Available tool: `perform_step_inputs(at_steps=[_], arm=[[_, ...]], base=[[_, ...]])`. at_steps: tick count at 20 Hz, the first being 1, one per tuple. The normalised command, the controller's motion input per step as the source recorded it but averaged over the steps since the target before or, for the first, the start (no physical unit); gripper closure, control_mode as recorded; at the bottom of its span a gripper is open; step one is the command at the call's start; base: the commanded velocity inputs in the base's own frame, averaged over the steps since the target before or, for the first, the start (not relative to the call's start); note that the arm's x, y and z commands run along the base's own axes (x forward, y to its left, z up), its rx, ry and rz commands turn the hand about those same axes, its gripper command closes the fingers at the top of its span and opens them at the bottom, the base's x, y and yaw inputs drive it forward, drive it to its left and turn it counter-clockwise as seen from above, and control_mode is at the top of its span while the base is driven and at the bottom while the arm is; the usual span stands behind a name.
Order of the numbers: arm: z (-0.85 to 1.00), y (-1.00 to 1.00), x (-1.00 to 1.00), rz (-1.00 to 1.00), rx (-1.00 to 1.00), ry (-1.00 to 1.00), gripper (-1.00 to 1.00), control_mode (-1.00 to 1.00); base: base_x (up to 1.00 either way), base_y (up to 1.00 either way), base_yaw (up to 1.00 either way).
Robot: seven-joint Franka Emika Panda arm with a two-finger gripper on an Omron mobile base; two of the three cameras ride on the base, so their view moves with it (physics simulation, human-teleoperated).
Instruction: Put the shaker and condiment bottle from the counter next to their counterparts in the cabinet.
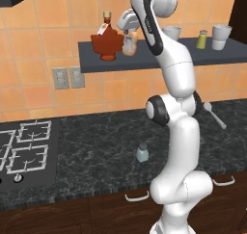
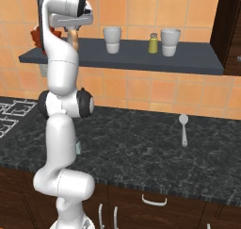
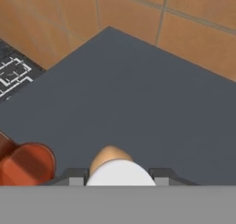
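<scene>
My gripper [image 1: 130, 34] is up at the cabinet [image 1: 202, 58], a dark grey wall shelf, and is shut on the condiment bottle [image 1: 130, 46]. This beige bottle with a pale cap [image 3: 120, 174] stands upright just right of the dark red maple-leaf bottle [image 1: 107, 43]; whether it touches the shelf I cannot tell. In the hand view the fingers [image 3: 76, 176] flank its cap. The pale blue-grey shaker [image 1: 142, 152] stands on the black counter [image 1: 96, 146], near the arm's base. Farther right on the shelf is the yellow-green shaker [image 1: 202, 39].
Two pale cups [image 2: 112, 39] [image 2: 170, 42] stand on the shelf on either side of the yellow-green shaker [image 2: 153, 43]. A spoon [image 2: 183, 129] lies on the counter at the right. A stove [image 1: 24, 151] is at the left, and wall outlets [image 1: 67, 77] sit below the shelf.
</scene>
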Motion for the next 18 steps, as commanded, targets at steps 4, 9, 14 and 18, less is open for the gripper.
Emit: perform_step_inputs(at_steps=[4,9,14,18], arm=[[-0.06,0.09,0.27,0.00,-0.01,0.02,1.00,-1.00],[-0.14,0.12,0.26,0.00,-0.02,0.03,1.00,-1.00],[-0.10,0.06,0.19,0.00,0.00,0.01,1.00,-1.00],[-0.07,0.04,0.16,0.00,0.00,0.01,-1.00,-1.00]], base=[[0.00,0.00,0.00],[0.00,0.00,0.00],[0.00,0.00,0.00],[0.00,0.00,0.00]])
